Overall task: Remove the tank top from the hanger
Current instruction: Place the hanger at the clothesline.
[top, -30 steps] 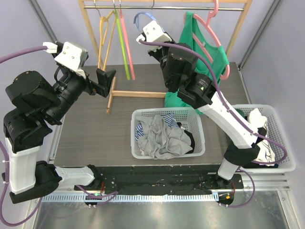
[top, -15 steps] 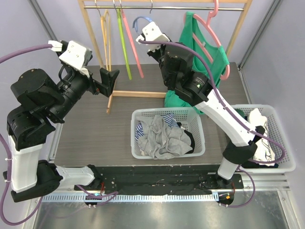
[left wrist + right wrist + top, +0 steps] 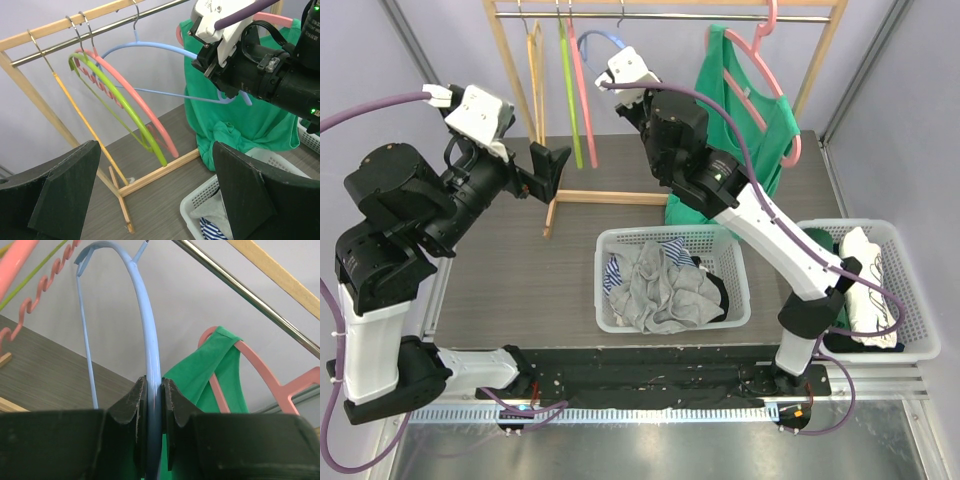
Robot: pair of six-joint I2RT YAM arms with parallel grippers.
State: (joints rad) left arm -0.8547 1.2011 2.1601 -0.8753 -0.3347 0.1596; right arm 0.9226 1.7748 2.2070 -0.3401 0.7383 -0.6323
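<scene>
The right claw (image 3: 153, 390) is clamped on the lower arm of a light blue plastic hanger (image 3: 151, 355) that hooks onto the metal rail (image 3: 240, 290) of the wooden rack. Just beside it to the right, the green tank top (image 3: 760, 115) hangs on a pink plastic hanger (image 3: 262, 367) at the rail's right end, its hem bunched low near the bench (image 3: 520, 270). The left claw (image 3: 155, 190) hangs in the air with its jaws wide apart, holding nothing, facing the rack.
</scene>
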